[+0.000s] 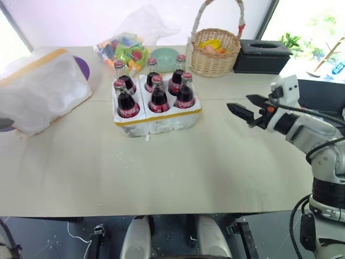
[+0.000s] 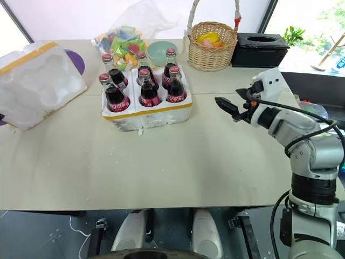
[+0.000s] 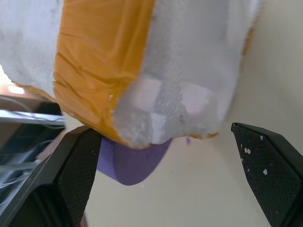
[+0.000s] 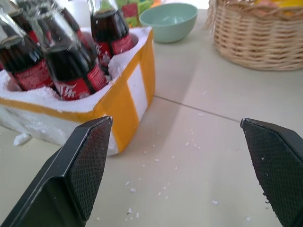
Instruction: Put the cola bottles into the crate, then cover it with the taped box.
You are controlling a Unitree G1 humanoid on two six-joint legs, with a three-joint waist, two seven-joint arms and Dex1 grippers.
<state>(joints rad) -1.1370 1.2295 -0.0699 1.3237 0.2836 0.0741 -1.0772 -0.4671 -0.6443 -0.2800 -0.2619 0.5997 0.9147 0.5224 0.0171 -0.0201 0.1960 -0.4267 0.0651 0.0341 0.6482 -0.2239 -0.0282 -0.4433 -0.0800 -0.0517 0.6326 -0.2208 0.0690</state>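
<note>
Several cola bottles (image 1: 128, 102) with red caps stand upright in the wells of the white crate (image 1: 161, 123), which has a yellow tape strip on its rim, mid-table. The taped box (image 1: 46, 89), white foam with yellow bands, lies at the table's left end with its hollow side facing up. My left gripper (image 3: 163, 130) is open, its fingers straddling a corner of the taped box (image 3: 142, 56) just short of it. My right gripper (image 1: 245, 110) hovers open to the right of the crate (image 4: 128, 94), pointing at it, with nothing between its fingers.
A wicker basket (image 1: 215, 51), a black tissue box (image 1: 262, 55), a green bowl (image 1: 164, 58) and a bag of colourful items (image 1: 124, 48) line the table's far side. A purple plate (image 3: 132, 163) lies partly under the taped box. Foam crumbs dot the tabletop.
</note>
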